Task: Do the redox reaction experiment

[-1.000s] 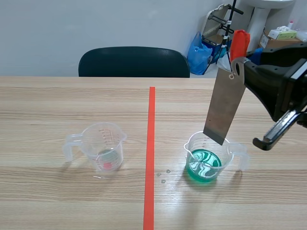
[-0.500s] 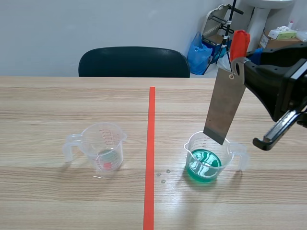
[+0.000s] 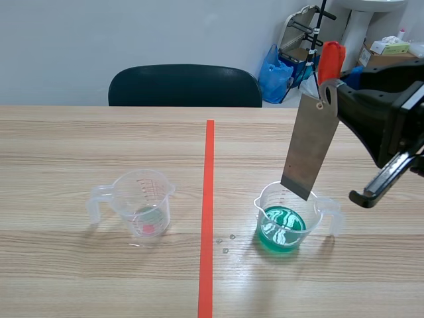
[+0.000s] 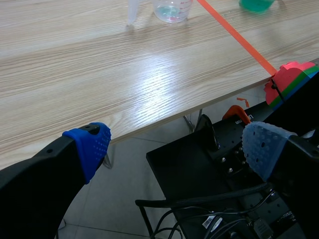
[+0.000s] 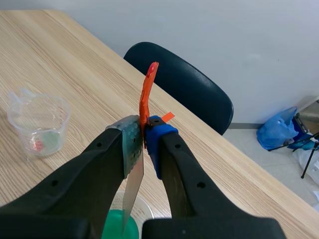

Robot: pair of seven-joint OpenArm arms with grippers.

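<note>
Blue-padded left gripper spread wide, holding nothing, off near edge of wooden table. Clear plastic measuring cup left of orange-red tape line: red graduations unreadable, greenish trace at bottom. Second clear handled cup holds green liquid. Grey metal strip with orange-red handle hangs above it, tip at rim, pinched by right gripper.

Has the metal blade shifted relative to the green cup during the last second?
No. The blade still hangs with its tip at the green cup's rim.
</note>
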